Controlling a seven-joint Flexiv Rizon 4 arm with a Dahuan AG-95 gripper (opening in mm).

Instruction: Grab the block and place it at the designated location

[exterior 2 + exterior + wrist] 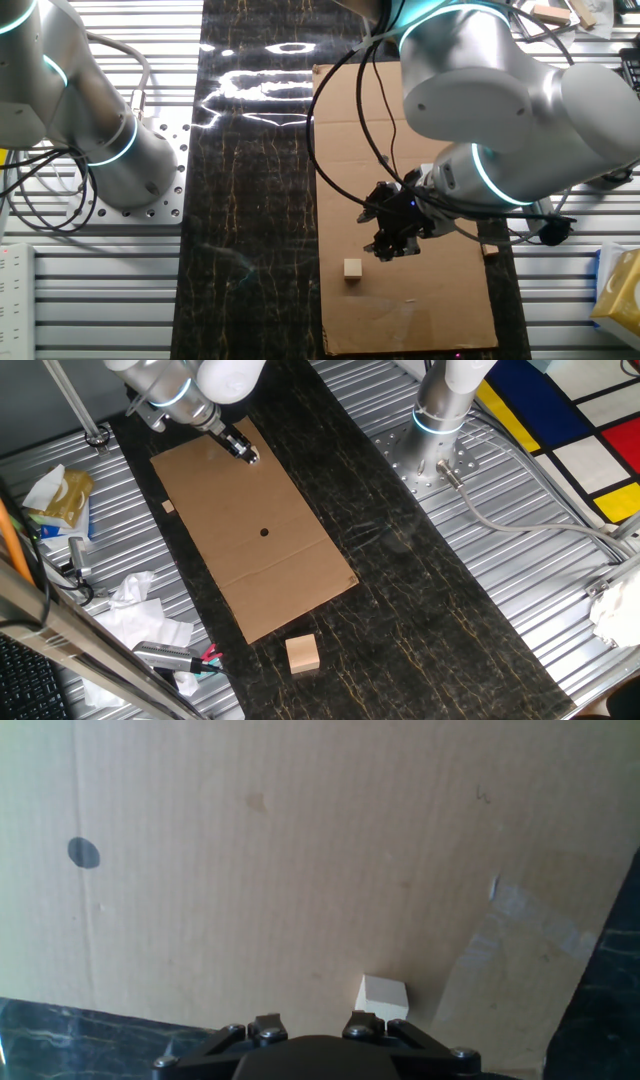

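- Brown cardboard sheet (252,535) lies on the dark table (420,610) in one fixed view. The black dot (264,532), the designated location, sits near the sheet's middle, bare. The gripper (243,450) hangs over the far end of the sheet, well apart from the dot. The block is mostly hidden here by the arm. A larger tan block (302,653) rests on the dark table just off the near edge, and a small flat chip (168,508) lies just off the left edge.
- The other fixed view: the block (352,268), a tiny pale cube, rests on the cardboard sheet (400,200), just beside and to the left of the gripper (397,245), not between its tips. No contact is visible. Whether the claw is apart or together cannot be told from this angle.
- Hand view: the block (385,995) lies on the cardboard sheet (300,870) at the bottom of the frame, just above the gripper body and right of centre. The black dot (83,852) is at the far left, well apart. The fingertips are in sight at the bottom edge, apart, so the claw is open.
- Progress, as judged: the block is not yet grasped and the dot is unoccupied. Alignment, grasp, carry and placement all remain.
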